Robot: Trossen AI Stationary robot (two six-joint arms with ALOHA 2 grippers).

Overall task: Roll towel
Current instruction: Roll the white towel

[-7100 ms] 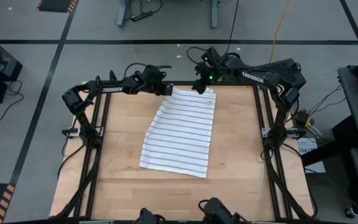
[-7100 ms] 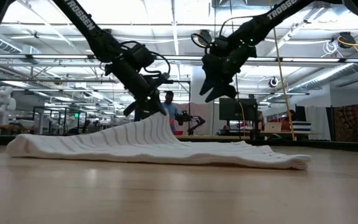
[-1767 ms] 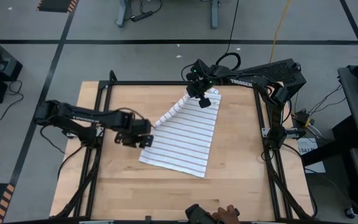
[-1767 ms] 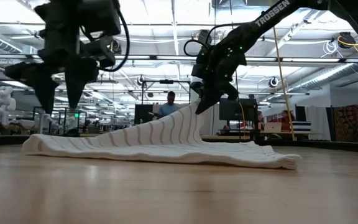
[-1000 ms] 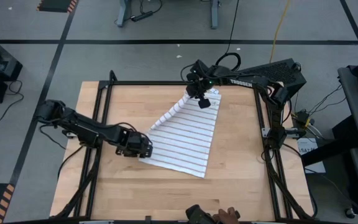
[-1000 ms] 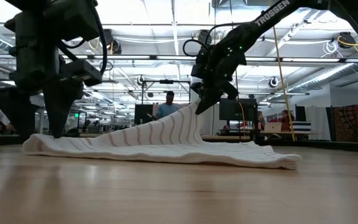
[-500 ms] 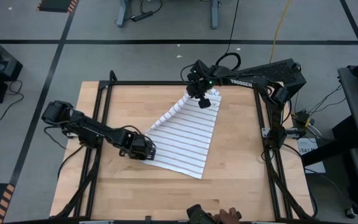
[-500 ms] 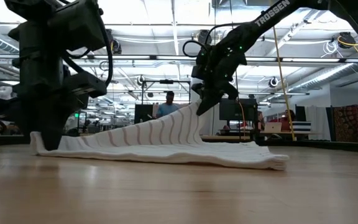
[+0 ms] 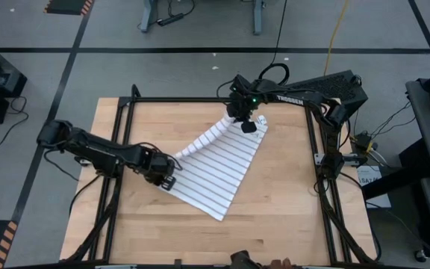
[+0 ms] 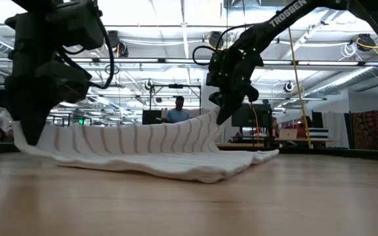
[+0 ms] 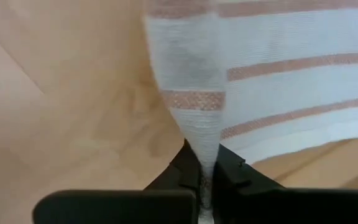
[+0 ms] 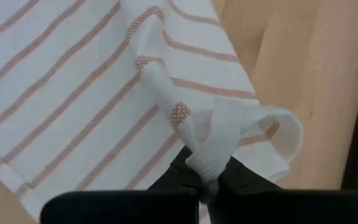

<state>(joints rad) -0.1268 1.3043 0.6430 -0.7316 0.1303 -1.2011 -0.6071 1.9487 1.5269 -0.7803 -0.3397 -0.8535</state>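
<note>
The white towel (image 9: 216, 166) with narrow dark stripes lies slanted on the wooden table. Its left edge hangs between my two grippers, and its near corner (image 9: 219, 217) and right part rest on the wood. My left gripper (image 9: 170, 170) is shut on the towel's left corner at the table's left middle. My right gripper (image 9: 243, 122) is shut on the far corner near the table's far edge. In the low view the raised edge (image 10: 130, 137) sags between the left gripper (image 10: 26, 134) and the right gripper (image 10: 223, 117). My left gripper pinches the towel's left corner (image 11: 202, 152) between its two fingers, coming steeply from above. The cloth is gathered into a narrow fold at the fingers. That corner is lifted clear of the table, and the towel spreads away from it. My right gripper pinches the towel's far corner (image 12: 211, 155) between its two fingers, slanting down from the far side. The cloth is bunched into several folds there. The corner is held above the table and the towel falls away from it onto the wood.
Black frame rails (image 9: 125, 134) run along the table's left, right and far sides. Bare wood (image 9: 275, 217) lies near and right of the towel. In the low view a person (image 10: 178, 110) stands in the room far behind the table.
My left gripper has shut on the towel's left corner and come down toward the table's left middle, rolling as it went. That corner has come up off the wood, the edge between the grippers now hangs, and the near corner has slid left. The right gripper has come down a little and shut on the far corner.
</note>
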